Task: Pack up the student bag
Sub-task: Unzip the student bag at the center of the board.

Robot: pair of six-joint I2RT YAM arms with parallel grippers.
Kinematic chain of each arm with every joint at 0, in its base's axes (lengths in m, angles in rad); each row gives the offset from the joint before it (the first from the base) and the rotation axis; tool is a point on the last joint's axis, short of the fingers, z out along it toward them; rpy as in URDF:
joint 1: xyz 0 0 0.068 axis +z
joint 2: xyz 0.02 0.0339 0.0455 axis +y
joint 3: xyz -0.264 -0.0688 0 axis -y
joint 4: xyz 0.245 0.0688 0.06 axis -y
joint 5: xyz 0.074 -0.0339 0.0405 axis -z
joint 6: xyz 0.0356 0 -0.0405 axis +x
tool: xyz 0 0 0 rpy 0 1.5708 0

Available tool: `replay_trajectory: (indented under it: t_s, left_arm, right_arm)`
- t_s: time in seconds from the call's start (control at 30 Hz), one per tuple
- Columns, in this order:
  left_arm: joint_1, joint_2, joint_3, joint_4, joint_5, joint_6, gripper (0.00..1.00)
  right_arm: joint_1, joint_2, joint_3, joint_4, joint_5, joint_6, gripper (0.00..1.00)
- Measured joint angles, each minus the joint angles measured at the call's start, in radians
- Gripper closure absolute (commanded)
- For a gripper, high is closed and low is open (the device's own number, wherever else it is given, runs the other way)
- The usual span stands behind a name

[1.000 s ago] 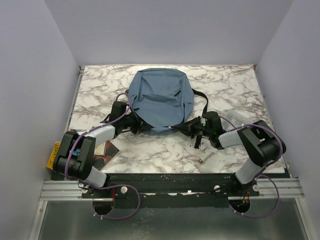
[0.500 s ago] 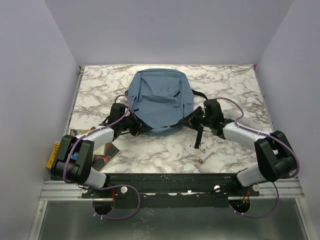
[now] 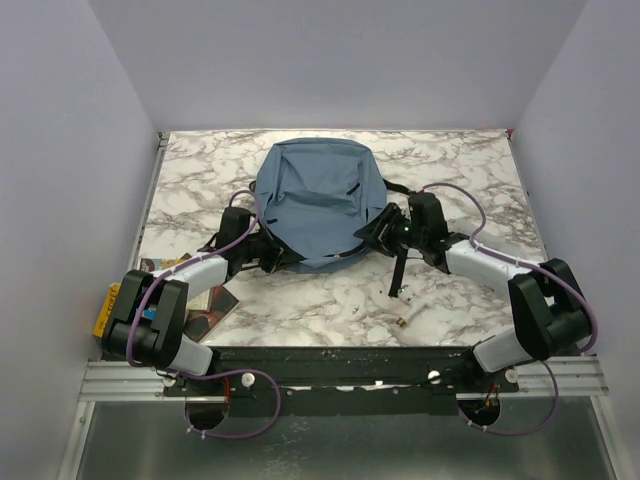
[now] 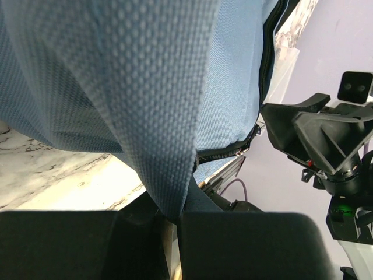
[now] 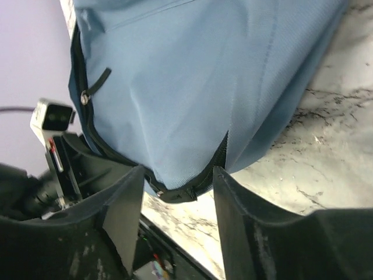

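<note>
Opening the bag looks like the step in hand. The student bag (image 3: 318,200) lies flat on the table (image 3: 470,170), toward its far side. The left gripper (image 4: 175,214) is pressed together on a fold of the bag's blue fabric at the near edge. The right gripper (image 5: 178,175) stands spread, astride the zipper (image 5: 199,181). Next, I judge, it must close on the small pull and draw it along.

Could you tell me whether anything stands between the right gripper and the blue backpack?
Nothing visible does. The right gripper, jaws open, faces the zippered edge of the soft dusty-blue fabric backpack directly; in its wrist view only that edge shows between them.
</note>
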Motion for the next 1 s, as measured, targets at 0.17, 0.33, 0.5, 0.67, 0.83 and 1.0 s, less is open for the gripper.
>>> replay_trajectory:
  t_s: [0.17,0.33,0.5,0.67,0.83,1.0]
  left_arm:
    - [0.000,0.000,0.000,0.000,0.000,0.000,1.00]
    - [0.000,0.000,0.000,0.000,0.000,0.000,1.00]
    - [0.000,0.000,0.000,0.000,0.001,0.000,1.00]
    - [0.000,0.003,0.001,0.000,0.002,0.000,1.00]
    - [0.000,0.019,0.006,0.000,0.005,0.000,1.00]
    - [0.000,0.030,0.007,0.001,0.010,0.000,1.00]
  right_arm:
    - [0.000,0.014,-0.052,0.144,-0.074,-0.044,0.49]
    - [0.000,0.074,-0.091,0.290,-0.159,-0.015,0.54]
    - [0.000,0.098,-0.111,0.360,-0.218,0.031,0.55]
    - [0.000,0.098,-0.128,0.394,-0.262,0.053,0.55]
    - [0.000,0.098,-0.143,0.395,-0.305,0.048,0.56]
    - [0.002,0.100,-0.141,0.370,-0.340,0.009,0.57]
